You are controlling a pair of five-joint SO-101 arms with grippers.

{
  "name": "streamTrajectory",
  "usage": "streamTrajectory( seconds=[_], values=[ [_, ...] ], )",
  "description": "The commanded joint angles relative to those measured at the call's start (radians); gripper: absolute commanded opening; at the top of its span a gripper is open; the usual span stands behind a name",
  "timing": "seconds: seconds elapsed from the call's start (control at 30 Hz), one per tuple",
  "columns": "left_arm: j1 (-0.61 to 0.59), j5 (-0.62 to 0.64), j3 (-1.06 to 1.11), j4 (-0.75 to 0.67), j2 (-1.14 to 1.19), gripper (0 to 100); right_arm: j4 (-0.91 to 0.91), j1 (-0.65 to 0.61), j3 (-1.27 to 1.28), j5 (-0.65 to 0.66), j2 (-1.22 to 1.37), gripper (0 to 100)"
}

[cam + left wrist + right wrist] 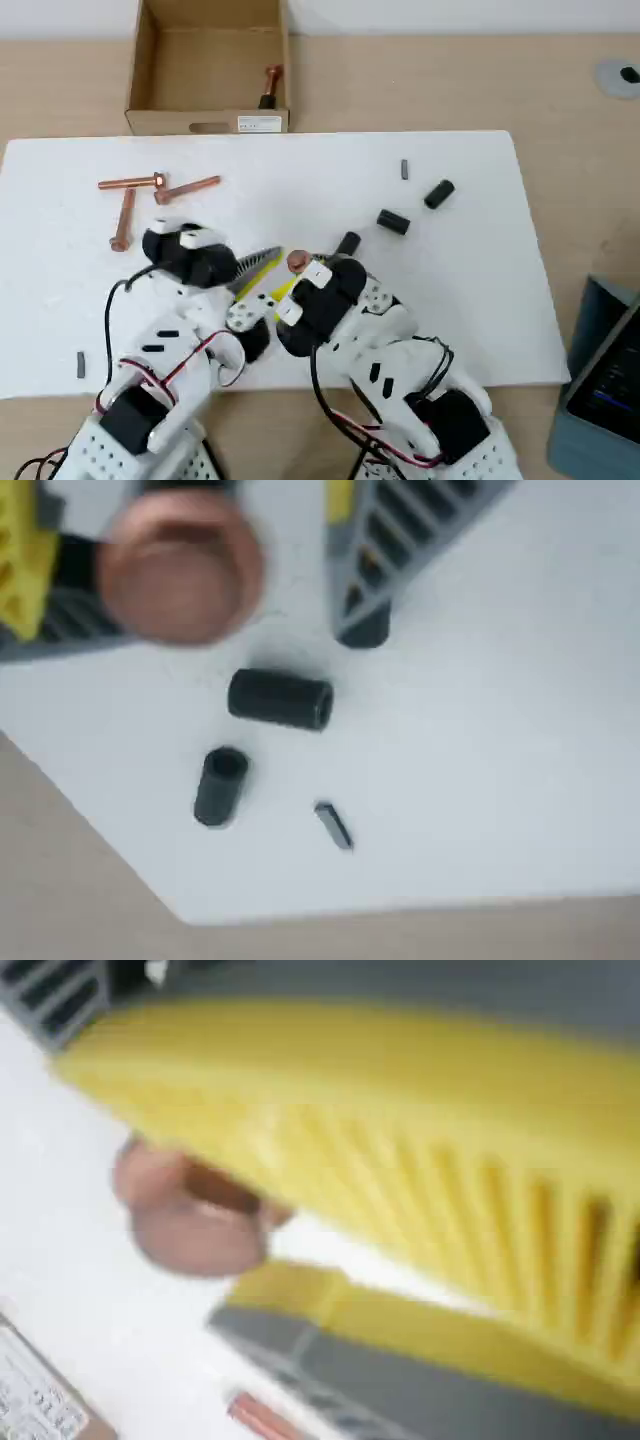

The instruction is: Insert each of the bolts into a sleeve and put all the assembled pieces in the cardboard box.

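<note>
Clutter starts at the far left of the white mat [480,300], where we see a small black bit [81,364] near the front edge. Toward the back edge, three loose bolts [130,183] lie flat and close together, two with their heads nearly meeting. Behind them on the table [450,90], off the mat, stands the box [135,70]. In its right corner lies a sleeved bolt [271,85].

Moving to the middle, the left end effector [210,630] has its fingers [380,570] spread. In its own wrist view a round copper head sits between them. That head belongs to the bolt [297,262], which is lifted off the mat with its head up and pinched by the right end effector [302,272]. The right wrist view shows the head tucked against the underside of a yellow finger [400,1140]. The two end effectors meet tip to tip around this bolt.

Just beside the right arm we find a sleeve [347,244] on the mat. Farther right a second sleeve [392,222] and a third sleeve [438,193] lie near each other but apart. A thin dark bit [404,170] rests behind them.
</note>
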Motion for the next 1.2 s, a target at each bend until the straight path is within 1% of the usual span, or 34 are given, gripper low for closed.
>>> streamTrajectory(
  seconds=[0.0, 0.1, 0.3, 0.47, 0.53, 0.63, 0.7, 0.77, 0.83, 0.97, 1.07, 1.17],
  values=[
    [-0.037, -0.038, -0.058, 0.006, -0.007, 20, -0.029, -0.015, -0.005, 0.006, -0.142, 0.9],
    [-0.058, -0.046, -0.066, 0.006, -0.007, 20, -0.029, -0.015, -0.005, 0.006, -0.142, 0.9],
    [-0.097, -0.041, -0.167, 0.006, -0.007, 20, -0.025, -0.010, -0.005, -0.011, -0.142, 0.9],
    [-0.193, -0.046, -0.199, 0.006, -0.007, 19, -0.008, 0.054, -0.010, -0.130, -0.125, 0.9],
    [-0.244, -0.046, -0.196, 0.006, -0.008, 14, -0.008, 0.105, -0.010, -0.163, -0.120, 0.9],
    [-0.318, -0.046, -0.196, 0.006, -0.008, 0, -0.008, 0.174, -0.012, -0.193, -0.117, 0.9],
    [-0.367, -0.046, -0.193, 0.018, -0.010, 2, -0.008, 0.214, -0.013, -0.209, -0.114, 0.9],
    [-0.402, -0.048, -0.192, 0.078, -0.010, 0, -0.006, 0.245, -0.022, -0.230, -0.113, 0.9],
    [-0.423, -0.048, -0.187, 0.176, -0.010, 0, 0.005, 0.262, -0.033, -0.238, -0.110, 0.9],
    [-0.479, -0.048, -0.163, 0.354, -0.010, 0, 0.081, 0.263, -0.090, -0.239, -0.030, 0.9],
    [-0.548, -0.048, -0.115, 0.407, -0.010, 0, 0.072, 0.263, -0.189, -0.241, 0.110, 0.9],
    [-0.623, -0.052, -0.041, 0.405, -0.010, 0, 0.054, 0.263, -0.323, -0.242, 0.289, 0.9]
  ],
)
